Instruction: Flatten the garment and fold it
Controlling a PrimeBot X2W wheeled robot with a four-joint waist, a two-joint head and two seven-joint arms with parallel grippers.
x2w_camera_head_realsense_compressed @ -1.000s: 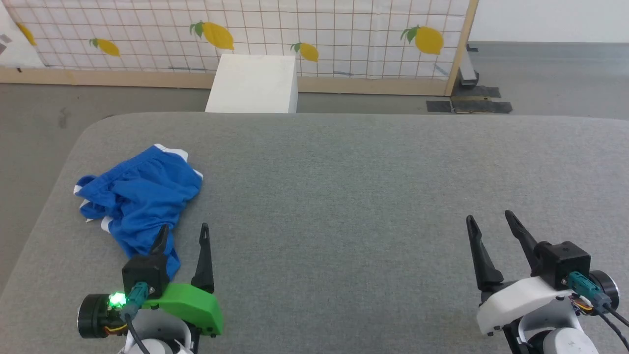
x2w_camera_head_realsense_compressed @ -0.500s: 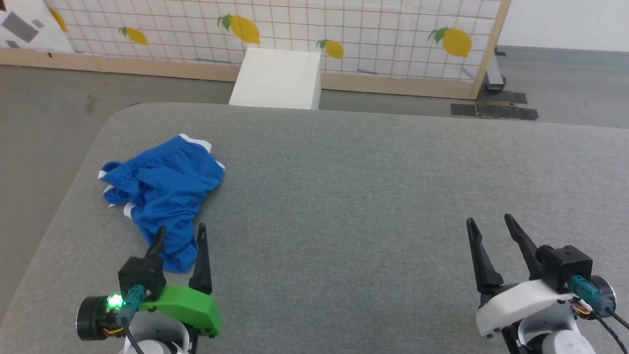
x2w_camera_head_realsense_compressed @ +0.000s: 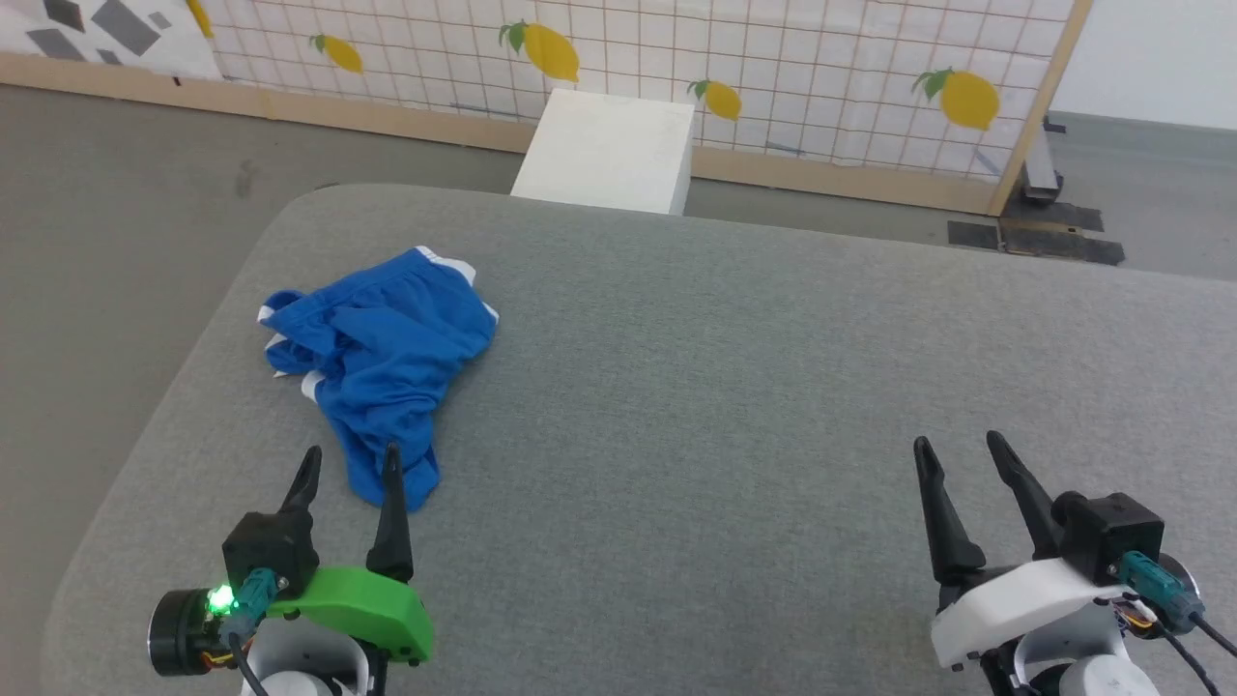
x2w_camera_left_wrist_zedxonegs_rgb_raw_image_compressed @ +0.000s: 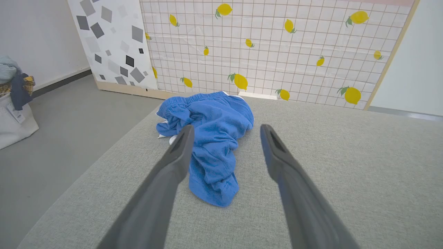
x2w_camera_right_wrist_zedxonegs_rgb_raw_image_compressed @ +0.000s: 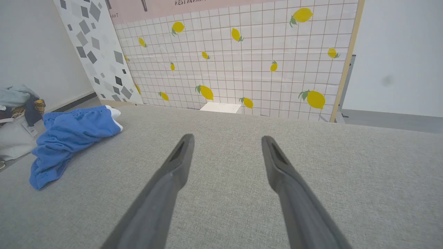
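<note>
On the left part of the grey table (x2w_camera_head_realsense_compressed: 734,387), near its left edge and nearer the far side than the near one, lies the garment (x2w_camera_head_realsense_compressed: 382,362), a pair of bright blue shorts crumpled into an uneven heap. A gathered waistband runs along its far edge. White trim shows at the far right corner and in small patches on the left side. A narrower, wrinkled end trails toward the robot. In the left wrist view the garment (x2w_camera_left_wrist_zedxonegs_rgb_raw_image_compressed: 211,138) sits ahead of the left gripper (x2w_camera_left_wrist_zedxonegs_rgb_raw_image_compressed: 226,127), and that view's left finger crosses in front of the cloth. In the head view the left gripper (x2w_camera_head_realsense_compressed: 350,451) is just short of the trailing end, its fingers spread apart and empty. The right gripper (x2w_camera_head_realsense_compressed: 957,440) hangs over bare table well to the right, its fingers likewise parted and holding nothing. Its wrist view places the garment (x2w_camera_right_wrist_zedxonegs_rgb_raw_image_compressed: 69,138) far to the left of the right gripper (x2w_camera_right_wrist_zedxonegs_rgb_raw_image_compressed: 227,137). Beyond the table stand a white box (x2w_camera_head_realsense_compressed: 607,150) and a lemon-print panel (x2w_camera_head_realsense_compressed: 773,77). Compared with one second ago, the whole head view has shifted, so the camera has moved: table, box and panel all appear displaced rightward. The garment's heap keeps the same shape. Both pairs of fingers show the same spread as before. The trailing end now meets the left gripper's inner finger rather than its outer one.
</note>
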